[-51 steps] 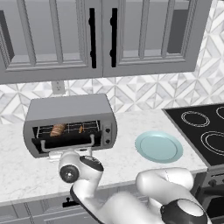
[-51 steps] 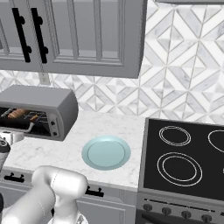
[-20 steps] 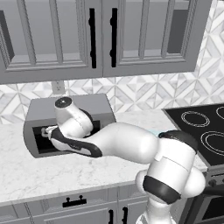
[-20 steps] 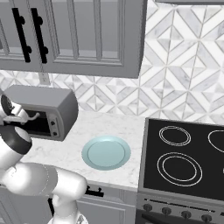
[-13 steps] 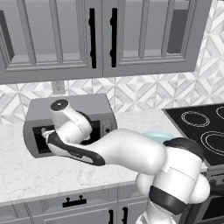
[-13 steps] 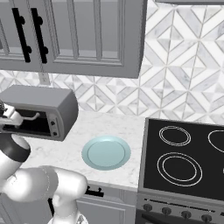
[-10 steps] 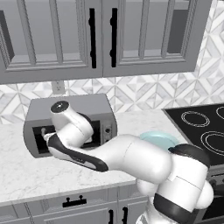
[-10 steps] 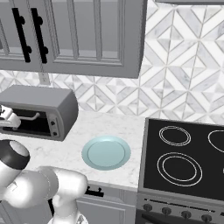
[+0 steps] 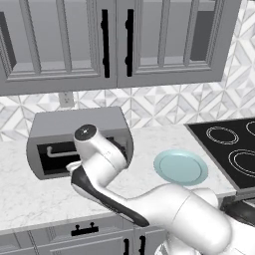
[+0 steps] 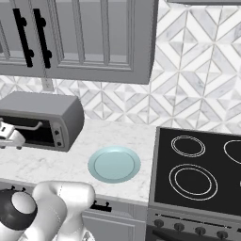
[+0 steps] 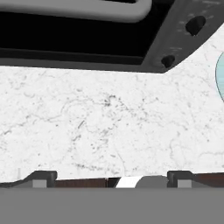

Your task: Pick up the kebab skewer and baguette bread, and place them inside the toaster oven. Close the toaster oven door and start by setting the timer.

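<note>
Since a moment ago our arm has swung lower, just before the grey boxy toaster oven (image 9: 79,144), whose dark glass door (image 9: 60,157) looks shut; our gripper (image 11: 109,177) is spread empty over the white marble counter (image 11: 109,122), presumably heading for the timer knob (image 11: 195,24).

Glossy white rounded arm links (image 9: 169,209), dark grey joint bands, round grey cap.

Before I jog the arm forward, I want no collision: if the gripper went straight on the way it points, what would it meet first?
Probably the bare marble counter just ahead of the toaster oven; the gripper points down at it, fingers apart.
</note>
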